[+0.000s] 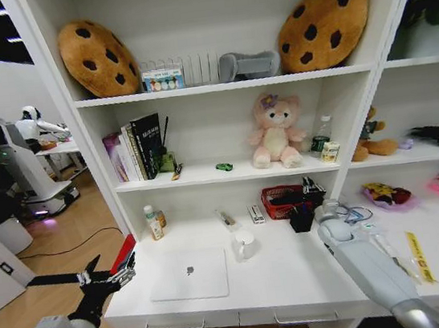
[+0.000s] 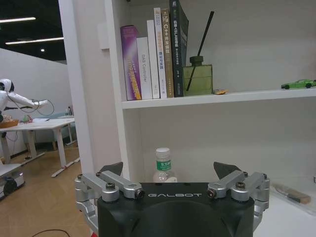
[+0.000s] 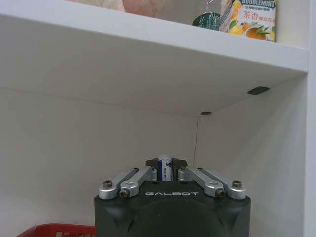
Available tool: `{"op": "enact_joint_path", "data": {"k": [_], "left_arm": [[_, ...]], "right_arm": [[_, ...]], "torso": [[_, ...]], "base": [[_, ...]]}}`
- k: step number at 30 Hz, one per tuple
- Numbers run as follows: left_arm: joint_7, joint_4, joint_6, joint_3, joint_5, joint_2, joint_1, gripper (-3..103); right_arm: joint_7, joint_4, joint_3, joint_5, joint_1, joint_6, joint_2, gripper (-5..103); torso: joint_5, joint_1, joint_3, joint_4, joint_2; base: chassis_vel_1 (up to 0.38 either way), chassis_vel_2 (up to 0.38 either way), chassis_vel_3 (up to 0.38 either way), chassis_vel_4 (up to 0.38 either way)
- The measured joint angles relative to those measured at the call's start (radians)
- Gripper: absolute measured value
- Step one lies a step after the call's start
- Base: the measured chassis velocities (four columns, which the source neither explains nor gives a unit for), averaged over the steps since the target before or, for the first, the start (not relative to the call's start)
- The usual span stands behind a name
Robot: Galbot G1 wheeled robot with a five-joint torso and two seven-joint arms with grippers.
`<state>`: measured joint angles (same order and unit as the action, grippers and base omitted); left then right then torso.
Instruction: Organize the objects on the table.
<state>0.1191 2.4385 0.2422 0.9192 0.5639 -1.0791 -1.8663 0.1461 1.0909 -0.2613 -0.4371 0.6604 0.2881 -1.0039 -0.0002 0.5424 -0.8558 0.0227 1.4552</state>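
Observation:
My right gripper [image 3: 165, 165] is shut on a thin blue-and-white pen [image 3: 165, 164], held upright under the lower shelf. In the head view the right gripper [image 1: 321, 209] hovers at the back of the table [image 1: 290, 272], over a black pen holder [image 1: 301, 219]. A closed silver laptop [image 1: 190, 275] lies at the table's front left. My left gripper [image 1: 109, 277] hangs open off the table's left end, with nothing between its fingers [image 2: 111, 170]. A tiny green toy car [image 1: 224, 167] sits on the shelf above, as does a small box [image 1: 330, 151].
A white mug [image 1: 244, 244] stands right of the laptop, a red basket [image 1: 285, 200] behind it and a small bottle [image 1: 153, 222] at the back left. Books [image 2: 153, 59] and a reed diffuser [image 2: 197, 79] fill the shelf above. Cables and packets lie on the table's right.

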Motion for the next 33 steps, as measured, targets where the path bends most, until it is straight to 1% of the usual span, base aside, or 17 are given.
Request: {"op": "enact_joint_path", "data": {"k": [6, 16, 17, 18, 19, 20, 21, 23, 24, 25, 26, 28, 29, 30, 31, 32, 33], "left_arm": [[0.0, 0.0, 0.0, 0.0, 0.0, 0.0, 0.0, 100], [0.0, 0.0, 0.0, 0.0, 0.0, 0.0, 0.0, 100], [0.0, 0.0, 0.0, 0.0, 0.0, 0.0, 0.0, 100], [0.0, 0.0, 0.0, 0.0, 0.0, 0.0, 0.0, 100], [0.0, 0.0, 0.0, 0.0, 0.0, 0.0, 0.0, 100], [0.0, 0.0, 0.0, 0.0, 0.0, 0.0, 0.0, 100], [0.0, 0.0, 0.0, 0.0, 0.0, 0.0, 0.0, 100], [0.0, 0.0, 0.0, 0.0, 0.0, 0.0, 0.0, 100], [0.0, 0.0, 0.0, 0.0, 0.0, 0.0, 0.0, 100], [0.0, 0.0, 0.0, 0.0, 0.0, 0.0, 0.0, 100], [0.0, 0.0, 0.0, 0.0, 0.0, 0.0, 0.0, 100], [0.0, 0.0, 0.0, 0.0, 0.0, 0.0, 0.0, 100], [0.0, 0.0, 0.0, 0.0, 0.0, 0.0, 0.0, 100], [0.0, 0.0, 0.0, 0.0, 0.0, 0.0, 0.0, 100], [0.0, 0.0, 0.0, 0.0, 0.0, 0.0, 0.0, 100], [0.0, 0.0, 0.0, 0.0, 0.0, 0.0, 0.0, 100], [0.0, 0.0, 0.0, 0.0, 0.0, 0.0, 0.0, 100]], "right_arm": [[-0.002, -0.058, 0.022, 0.027, -0.031, 0.019, -0.021, 14], [-0.012, -0.07, 0.018, 0.024, -0.017, 0.04, -0.026, 12], [-0.013, -0.07, 0.016, 0.022, -0.014, 0.041, -0.026, 18], [-0.013, -0.07, 0.016, 0.022, -0.014, 0.041, -0.026, 18], [-0.016, -0.069, 0.014, 0.02, -0.012, 0.041, -0.026, 12], [-0.019, -0.067, 0.013, 0.017, -0.011, 0.041, -0.026, 17], [-0.019, -0.067, 0.013, 0.017, -0.011, 0.041, -0.026, 17], [-0.024, -0.056, 0.015, 0.0, -0.009, 0.036, -0.024, 27], [-0.024, -0.056, 0.015, 0.0, -0.009, 0.036, -0.024, 27], [-0.029, -0.044, 0.019, -0.015, -0.007, 0.026, -0.019, 33], [-0.029, -0.044, 0.019, -0.015, -0.007, 0.026, -0.019, 33], [-0.032, -0.035, 0.023, -0.023, -0.006, 0.021, -0.014, 44], [-0.032, -0.035, 0.023, -0.023, -0.006, 0.021, -0.014, 44], [-0.032, -0.021, 0.024, -0.028, -0.004, 0.016, -0.008, 55], [-0.034, 0.009, 0.026, -0.039, 0.005, 0.007, 0.001, 61], [-0.034, 0.009, 0.026, -0.039, 0.005, 0.007, 0.001, 61], [-0.038, 0.042, 0.026, -0.05, 0.019, -0.003, 0.01, 65]], "torso": [[0.0003, 0.0, 0.0, -0.0001, 0.0], [0.0002, 0.0, 0.0, 0.0001, 0.0], [0.0002, 0.0, 0.0, 0.0001, 0.0], [0.0002, 0.0, 0.0, 0.0001, 0.0], [0.0001, 0.0, 0.0, 0.0001, 0.0], [0.0001, 0.0, 0.0, 0.0001, 0.0], [0.0001, 0.0, 0.0, 0.0001, 0.0], [0.0002, 0.0, 0.0, 0.0001, 0.0], [0.0002, 0.0, 0.0, 0.0001, 0.0], [0.0001, 0.0, 0.0, 0.0001, 0.0], [0.0001, 0.0, 0.0, 0.0001, 0.0], [0.0002, 0.0, 0.0, 0.0001, 0.0], [0.0002, 0.0, 0.0, 0.0001, 0.0], [0.0002, 0.0, 0.0, 0.0, 0.0], [0.0001, 0.0, 0.0, -0.0001, 0.0], [0.0001, 0.0, 0.0, -0.0001, 0.0], [0.0001, 0.0, 0.0, 0.0, 0.0]], "base": [[0.0, 0.0, 0.0, 0.0], [0.0, 0.0, 0.0, 0.0], [0.0, 0.0, 0.0, 0.0], [0.0, 0.0, 0.0, 0.0], [0.0, 0.0, 0.0, 0.0], [0.0, 0.0, 0.0, 0.0], [0.0, 0.0, 0.0, 0.0], [0.0, 0.0, 0.0, 0.0], [0.0, 0.0, 0.0, 0.0], [0.0, 0.0, 0.0, 0.0], [0.0, 0.0, 0.0, 0.0], [0.0, 0.0, 0.0, 0.0], [0.0, 0.0, 0.0, 0.0], [0.0, 0.0, 0.0, 0.0], [0.0, 0.0, 0.0, 0.0], [0.0, 0.0, 0.0, 0.0], [0.0, 0.0, 0.0, 0.0]]}}
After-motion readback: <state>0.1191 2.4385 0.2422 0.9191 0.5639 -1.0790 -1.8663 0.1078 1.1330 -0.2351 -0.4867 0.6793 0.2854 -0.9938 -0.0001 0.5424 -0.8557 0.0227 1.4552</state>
